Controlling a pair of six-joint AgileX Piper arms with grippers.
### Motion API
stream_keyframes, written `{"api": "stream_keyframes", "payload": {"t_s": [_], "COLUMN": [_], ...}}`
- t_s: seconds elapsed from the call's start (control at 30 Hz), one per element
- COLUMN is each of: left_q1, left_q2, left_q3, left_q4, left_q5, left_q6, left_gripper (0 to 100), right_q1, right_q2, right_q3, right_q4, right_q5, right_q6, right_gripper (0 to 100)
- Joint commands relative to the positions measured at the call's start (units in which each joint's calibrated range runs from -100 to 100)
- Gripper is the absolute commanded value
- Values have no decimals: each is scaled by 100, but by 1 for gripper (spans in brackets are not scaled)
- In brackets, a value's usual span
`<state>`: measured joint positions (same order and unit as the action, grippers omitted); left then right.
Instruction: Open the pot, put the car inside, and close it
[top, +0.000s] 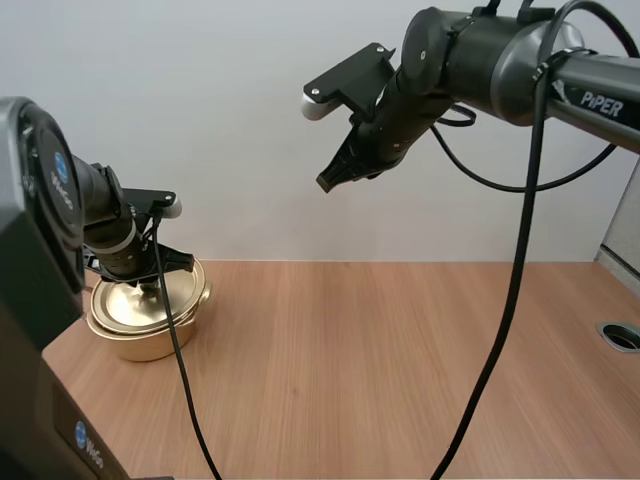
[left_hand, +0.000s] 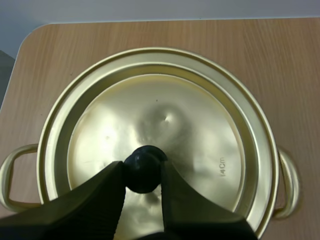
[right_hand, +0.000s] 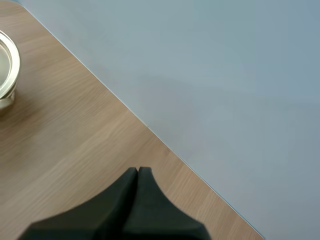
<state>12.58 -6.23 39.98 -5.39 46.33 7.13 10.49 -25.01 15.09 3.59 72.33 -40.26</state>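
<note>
Brass-coloured and shiny, the pot (top: 150, 330) stands at the lower left of the high view, near the left end of the wooden table (top: 400, 360), close to its rounded corner. Its lid (top: 135, 305) lies on it, and in the left wrist view the lid (left_hand: 165, 125) sits inside the pot's rim (left_hand: 260, 125), with a loop handle showing on each side of the pot. A round black knob (left_hand: 144, 161) rises from the middle of the lid. The left gripper (top: 150, 284) is down over the lid at the left edge of the high view. Seen from its own wrist, the left gripper (left_hand: 143, 172) has its two black fingers one on each side of the knob, their ribbed inner faces pressed against it, so it is grasping the knob. The right gripper (top: 328, 181) hangs high in the upper middle of the high view, well apart from the pot and well above the table, tips pointing down and to the left. In the right wrist view the right gripper (right_hand: 137, 173) has its fingers lying together as one dark wedge, clenched on nothing, above the table's far edge, with the pot's rim (right_hand: 9, 65) off to one side on the wood.
</note>
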Motion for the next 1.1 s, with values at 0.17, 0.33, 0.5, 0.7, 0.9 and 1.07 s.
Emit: {"api": "stream_keyframes", "payload": {"t_s": [0.17,0.33,0.5,0.7,0.9,1.07], "left_q1": [4,4,4,4,-137,-436], "left_q2": [188,188,188,-9,-1080,-3030], "left_q3": [1,1,1,1,96,960], "left_q4": [970,982,944,759,-1062,-3025], "left_q5": [84,-68,-290,-269,-1078,-2127], "left_q6": [-660,-614,-561,-673,283,1771], "left_gripper": [0,6,83,100,100,100], "right_q1": [-1,-1,-1,-1,-257,-713], "right_q2": [-217,-371,-427,-426,-506,-1084], "right_q3": [82,82,82,82,511,2027], "right_q4": [-820,-1075,-1075,-1096,-800,-137], "right_q5": [228,212,196,53,-1340,-3918], "right_q6": [459,526,526,563,746,746], "right_gripper": [0,0,0,0,0,0]}}
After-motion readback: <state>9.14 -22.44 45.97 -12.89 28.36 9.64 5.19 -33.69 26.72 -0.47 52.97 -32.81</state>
